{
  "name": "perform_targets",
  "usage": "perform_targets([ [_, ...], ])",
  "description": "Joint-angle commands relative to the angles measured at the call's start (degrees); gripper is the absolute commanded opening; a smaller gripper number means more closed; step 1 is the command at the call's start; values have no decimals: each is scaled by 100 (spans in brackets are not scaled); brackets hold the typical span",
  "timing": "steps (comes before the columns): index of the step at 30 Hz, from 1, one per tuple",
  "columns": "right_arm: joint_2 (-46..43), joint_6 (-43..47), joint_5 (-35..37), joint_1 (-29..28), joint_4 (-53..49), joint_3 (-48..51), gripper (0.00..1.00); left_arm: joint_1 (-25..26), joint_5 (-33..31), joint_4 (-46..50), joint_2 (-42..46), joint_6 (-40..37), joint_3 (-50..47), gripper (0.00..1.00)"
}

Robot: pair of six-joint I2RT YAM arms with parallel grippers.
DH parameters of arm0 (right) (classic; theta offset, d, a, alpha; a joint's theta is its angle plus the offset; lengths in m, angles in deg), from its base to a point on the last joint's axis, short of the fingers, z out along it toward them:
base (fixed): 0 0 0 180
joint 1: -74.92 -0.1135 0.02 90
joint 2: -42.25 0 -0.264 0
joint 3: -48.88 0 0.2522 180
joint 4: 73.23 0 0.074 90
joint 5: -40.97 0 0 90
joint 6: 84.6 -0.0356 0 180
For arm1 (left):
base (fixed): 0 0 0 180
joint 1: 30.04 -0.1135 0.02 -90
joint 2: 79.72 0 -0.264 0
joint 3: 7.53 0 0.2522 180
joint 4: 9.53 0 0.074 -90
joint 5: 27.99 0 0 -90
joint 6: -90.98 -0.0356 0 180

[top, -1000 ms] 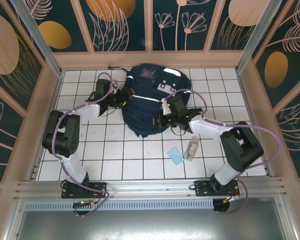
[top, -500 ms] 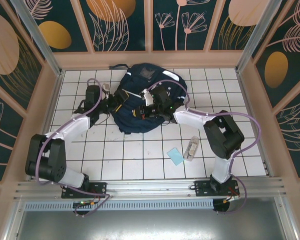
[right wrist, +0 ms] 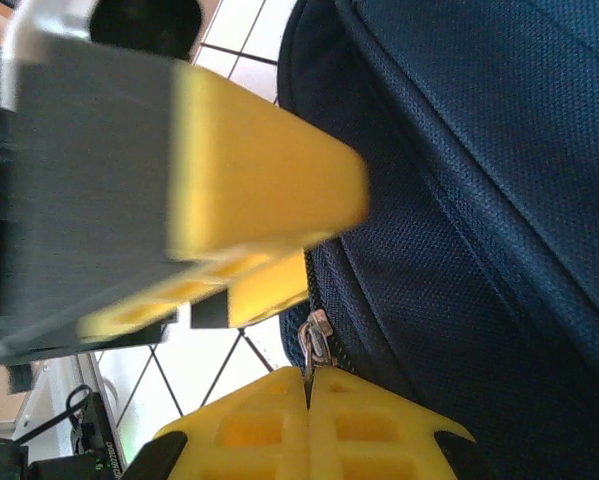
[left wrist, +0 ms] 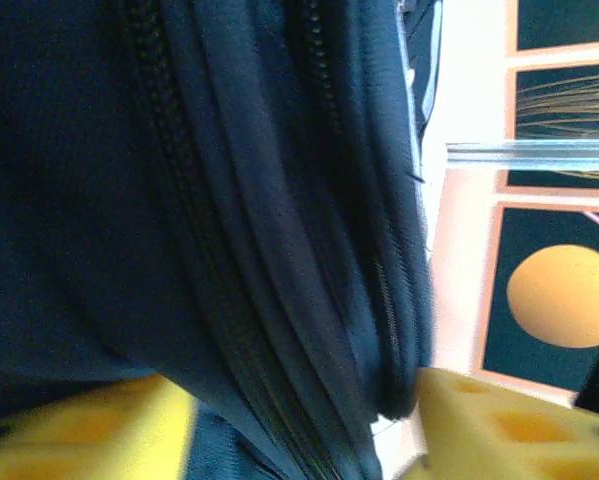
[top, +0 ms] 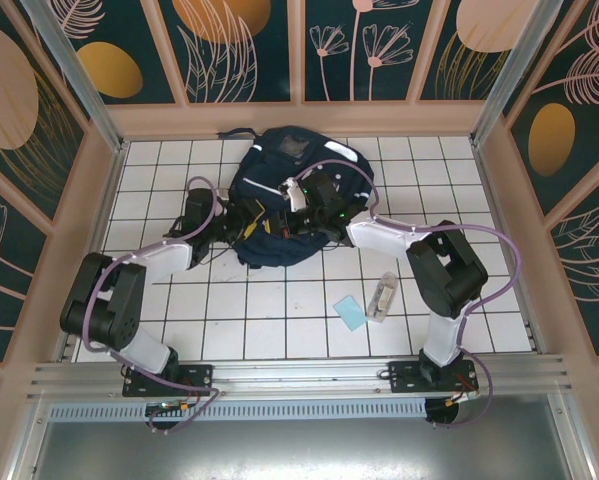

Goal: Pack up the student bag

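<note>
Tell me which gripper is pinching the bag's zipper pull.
The right gripper: it is shut on the metal zipper pull. The left gripper merely flanks a fold of the bag.

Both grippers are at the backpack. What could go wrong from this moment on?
1. The right gripper pinches the zipper pull only at its fingertips, so the pull may slip out when it is drawn.
2. The left gripper straddles a fold of the student bag. If that hold is loose, the bag could drag across the table instead of unzipping.
</note>
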Motion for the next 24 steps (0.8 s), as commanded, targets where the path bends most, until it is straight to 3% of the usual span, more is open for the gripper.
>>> perform_targets([
  [1, -358, -95, -808, -129, 474, 60, 0, 58, -56, -795, -357, 52, 255, 17],
  [2, -415, -87, -818, -152, 400, 173, 0, 57, -141, -924, -364, 37, 193, 4],
  [3, -474, -55, -801, -163, 309, 295, 0, 57, -222, -1004, -332, 48, 124, 0],
  [9, -1169, 242, 62, 19, -520, 1364, 0, -27, -675, -367, 179, -466, 168, 0],
  [15, -1619, 190, 859, 647, -960, 2250, 0, -122, -726, -372, 406, -392, 129, 0],
  [24, -1153, 1100, 2370, 1772, -1277, 1540, 0, -192, -443, -133, 591, -447, 174, 0],
])
